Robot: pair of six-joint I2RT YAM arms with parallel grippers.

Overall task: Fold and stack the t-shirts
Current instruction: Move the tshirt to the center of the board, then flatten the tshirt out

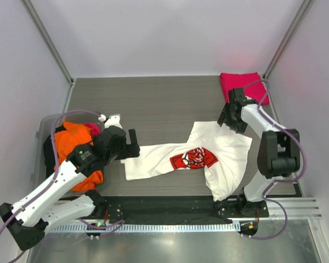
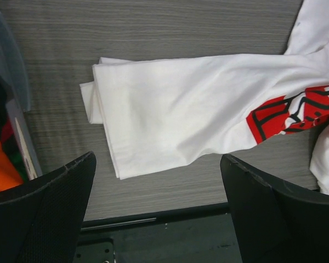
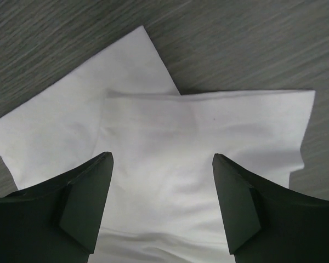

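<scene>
A white t-shirt with a red panel of white script lies partly folded across the middle of the table. Its left end is doubled over. My left gripper hovers at that left end, open; in the left wrist view the white t-shirt lies just beyond the left gripper, with nothing between the jaws. My right gripper is over the shirt's far right corner. In the right wrist view the right gripper stands open, with the white cloth under it. A folded pink-red t-shirt lies at the back right.
A clear plastic bin at the left holds an orange t-shirt and dark cloth. The bin's wall shows at the left of the left wrist view. A black rail runs along the near edge. White walls enclose the table.
</scene>
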